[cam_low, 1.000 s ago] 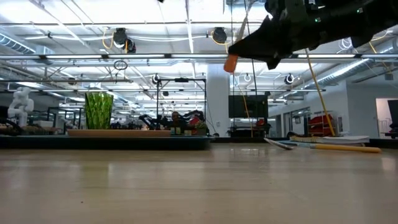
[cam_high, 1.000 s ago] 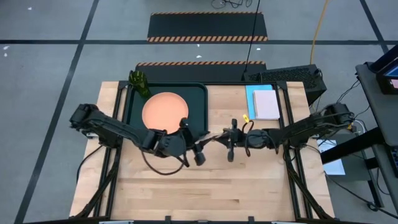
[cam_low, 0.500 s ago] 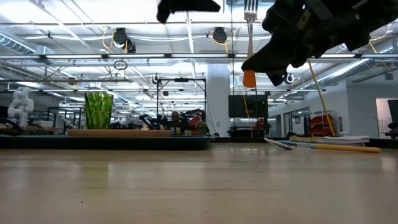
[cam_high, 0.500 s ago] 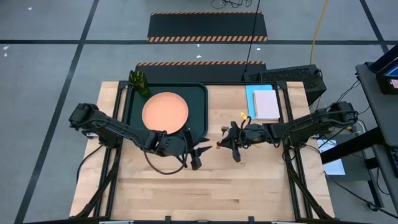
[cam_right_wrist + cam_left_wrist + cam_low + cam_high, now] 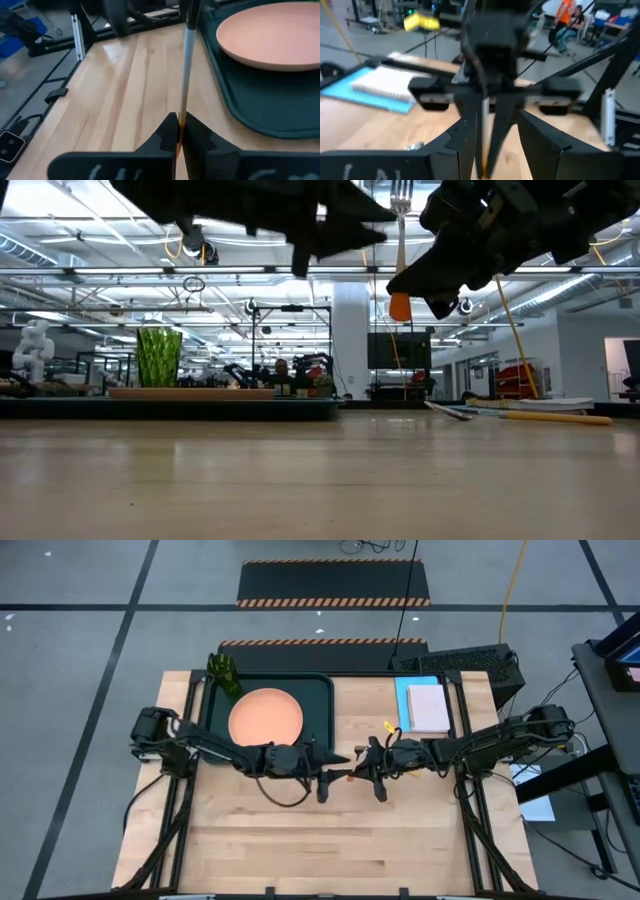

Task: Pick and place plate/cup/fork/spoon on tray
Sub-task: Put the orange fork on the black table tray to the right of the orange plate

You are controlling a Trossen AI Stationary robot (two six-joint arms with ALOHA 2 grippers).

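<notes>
Fork [image 5: 400,250] upright, silver tines above orange handle, pinched in right gripper [image 5: 374,774], left gripper [image 5: 330,776] jaws part open

Fork [image 5: 400,250] is held clear of the table between the two arms, upright in the low view: silver tines up, orange handle down. Its shaft is clamped in the right gripper [image 5: 178,131], just beside the tray [image 5: 318,712]. Dark rimmed tray is set at the table's far left. Salmon-orange plate [image 5: 265,716] is laid flat inside it. Translucent green cup [image 5: 224,672] is stood upright at the tray's far-left corner. Spoon cannot be made out.
</notes>
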